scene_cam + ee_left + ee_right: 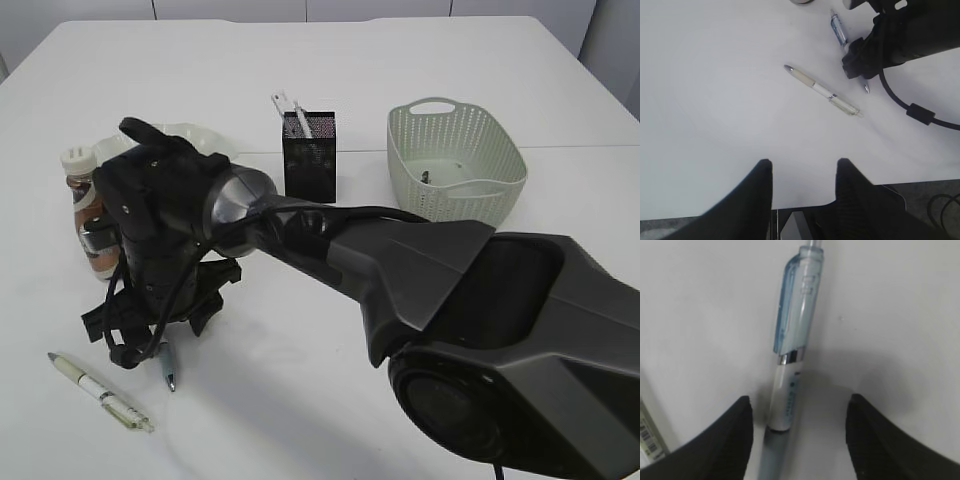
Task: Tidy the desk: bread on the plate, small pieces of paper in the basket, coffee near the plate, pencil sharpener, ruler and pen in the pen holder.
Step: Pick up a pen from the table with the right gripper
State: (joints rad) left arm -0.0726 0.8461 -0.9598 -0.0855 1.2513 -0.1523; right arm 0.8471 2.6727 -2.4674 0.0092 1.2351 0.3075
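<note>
R gripper spread wide, low over desk, straddling clear blue-capped plastic pen w/o pinching it. L gripper half-open, empty, above plain white tabletop near cream-white pen.

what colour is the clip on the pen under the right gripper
Translucent light blue, on a white-barrelled pen; the right wrist view shows it best, between the right gripper's open fingers.

Right arm: dark grey moulded shell, matte, with rounded black joint housing at near end; polished silver-grey collar seen at wrist. Wrist block black, boxy, small screws dotted on its face. Black cable looped beside wrist, thicker ferrite lump noted on it in left wrist view. Fingers of both grippers black, textured, with rounded tips.
</note>
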